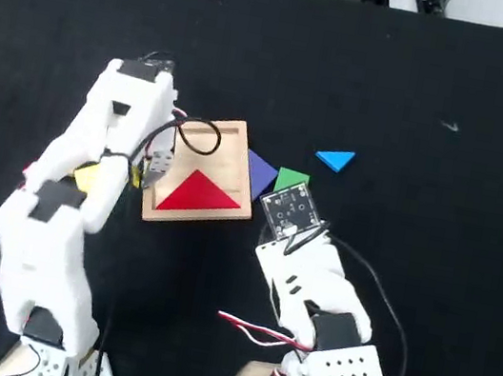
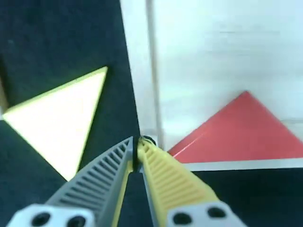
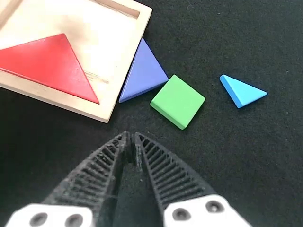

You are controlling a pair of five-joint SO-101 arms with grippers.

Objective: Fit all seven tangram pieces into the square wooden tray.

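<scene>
Against the tray rim (image 3: 57, 97), purple triangle (image 3: 142, 73); green square (image 3: 177, 100) just beside.

There is one tray (image 1: 235, 145) on the table (image 1: 449, 279). Five pieces show: four triangles and one square. The four are one red triangle (image 1: 195, 192), one yellow triangle (image 2: 57, 124), one purple triangle (image 1: 259, 172) and one blue triangle (image 1: 336, 159). The square is one green square (image 1: 291, 178). One piece lies in the tray and four lie outside it. There are two arms, a left arm (image 1: 57, 223) and a right arm (image 1: 316, 291).
</scene>
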